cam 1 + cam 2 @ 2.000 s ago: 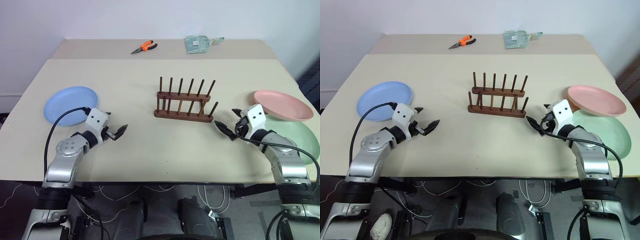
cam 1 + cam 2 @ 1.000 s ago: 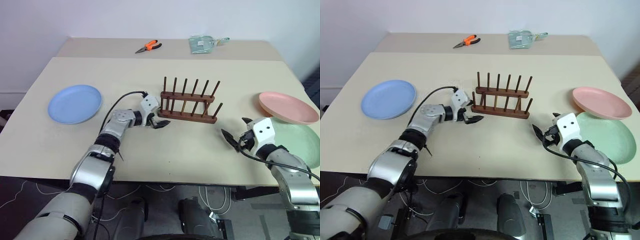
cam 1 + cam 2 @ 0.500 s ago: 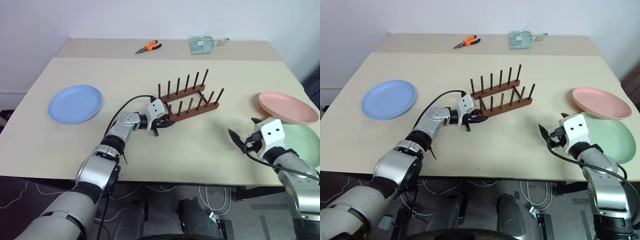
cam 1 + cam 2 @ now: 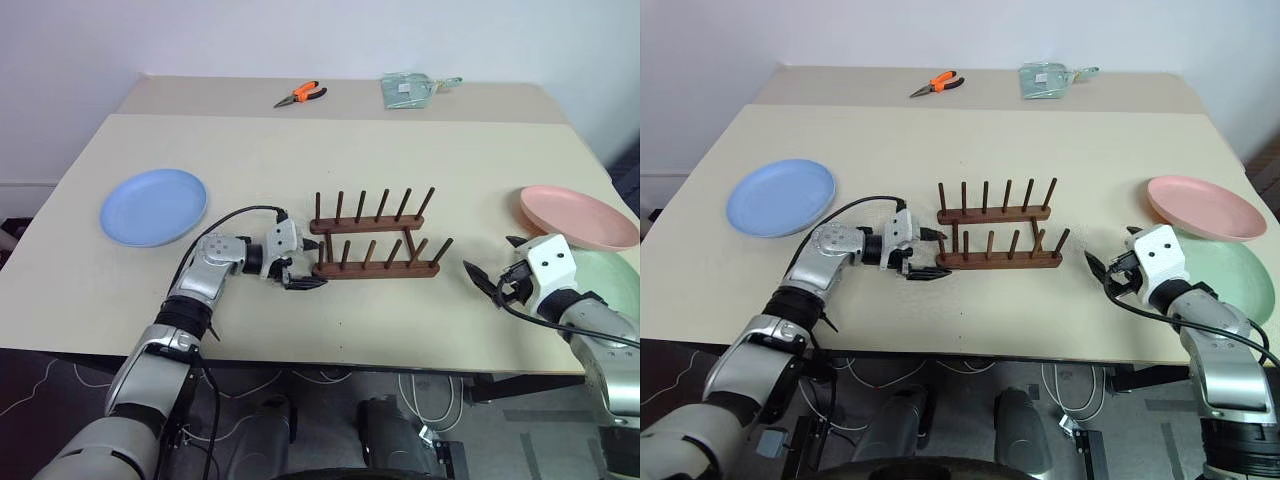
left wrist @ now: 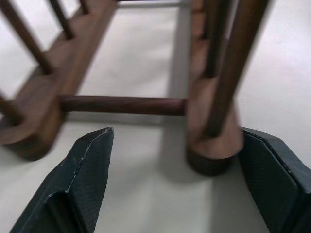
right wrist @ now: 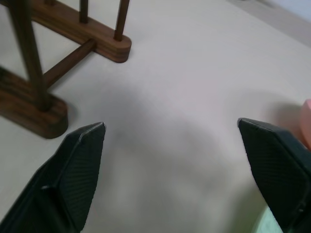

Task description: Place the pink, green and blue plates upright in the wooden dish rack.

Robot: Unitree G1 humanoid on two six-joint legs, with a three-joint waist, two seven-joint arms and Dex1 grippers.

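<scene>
- Two black two-fingered grippers are recorded nearest the front edge of the beige rectangular table (image 4: 300, 130). The left gripper (image 4: 305, 271) is at the left end of the small dark brown wooden dish rack (image 4: 375, 245), with its fingers spread on either side of the near rail's end; in the left wrist view one finger is close against that end, though contact cannot be confirmed and no grip is seen.
- The right gripper (image 4: 492, 272) is held low just beyond the rack's right end, fingers parted, nothing between them.
- The rack is found standing level on both base rails, near the table's middle, its two rows of thin upright pegs empty. Its long side faces the front edge, an orientation judged to let plates be slotted in from either arm's side.
- The pale mint green round plastic plate (image 4: 1230, 275) lies flat at the right front, partly covered by the right arm. The salmon pink round plate (image 4: 578, 215) rests behind it with its near rim overlapping the green one; both are judged to be within the right arm's reach.
- The light blue round plate (image 4: 153, 206) lies flat at the left, well apart from the rack, on the left arm's side.
- No plate is yet racked; the task is judged to be at its start.
- Farthest off, orange-handled pliers (image 4: 300, 94) and a clear plastic packet (image 4: 410, 89) lie on the far section, playing no part.
</scene>
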